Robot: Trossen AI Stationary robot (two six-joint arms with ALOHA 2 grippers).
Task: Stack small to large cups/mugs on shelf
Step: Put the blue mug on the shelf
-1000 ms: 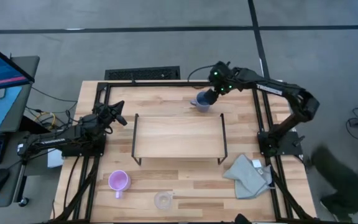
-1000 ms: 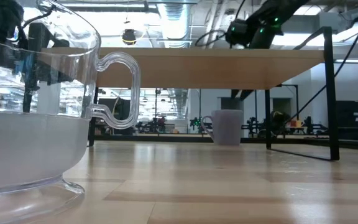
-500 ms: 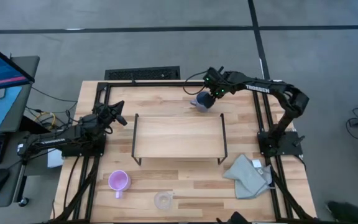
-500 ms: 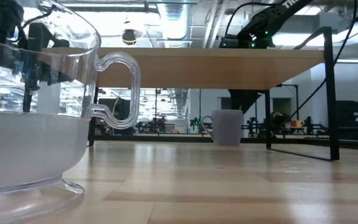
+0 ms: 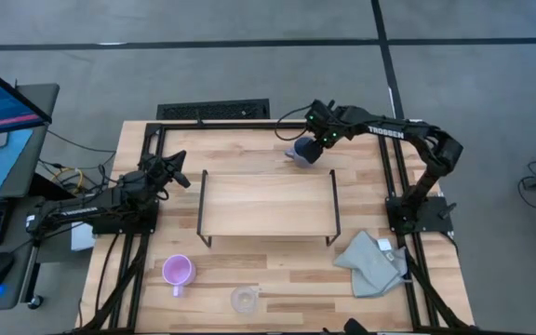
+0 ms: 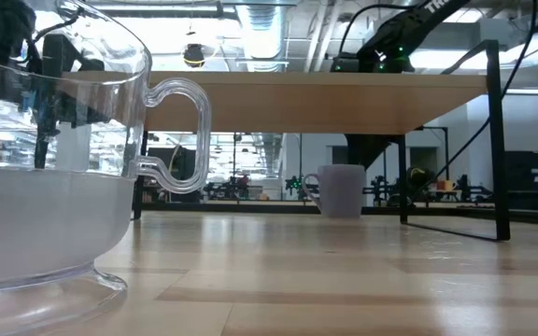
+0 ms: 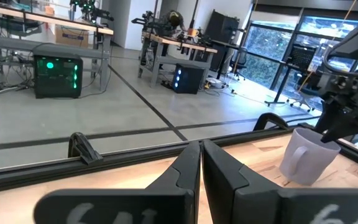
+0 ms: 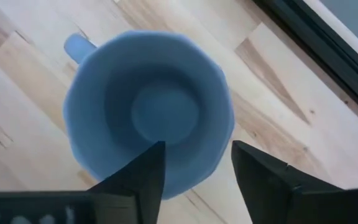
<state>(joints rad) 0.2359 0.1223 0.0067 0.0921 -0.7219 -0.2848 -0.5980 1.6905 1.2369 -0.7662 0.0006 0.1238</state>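
The blue-grey mug [image 5: 301,154] stands upright on its base on the table, behind the shelf [image 5: 268,200]. My right gripper [image 8: 197,152] hovers over it, pointing down and open: one finger [image 8: 148,171] stands over the mug's inside [image 8: 148,106], the other [image 8: 260,174] outside its wall. The low view shows the mug [image 6: 341,191] under the dark gripper. The pink-purple mug [image 5: 177,271] and the clear glass cup [image 5: 244,299] stand near the table's near edge. My left gripper [image 7: 201,158] is shut and waits at the table's left side [image 5: 177,171].
A grey-green cloth [image 5: 370,262] lies at the near right, beside the right arm's base. The shelf's black wire legs [image 6: 501,140] stand between the mugs. The glass cup [image 6: 54,159] fills the low view's left. A black frame rail [image 5: 212,122] runs along the far edge.
My right gripper has come down over the blue-grey mug and has then stayed still for the last half second. The mug has not moved.
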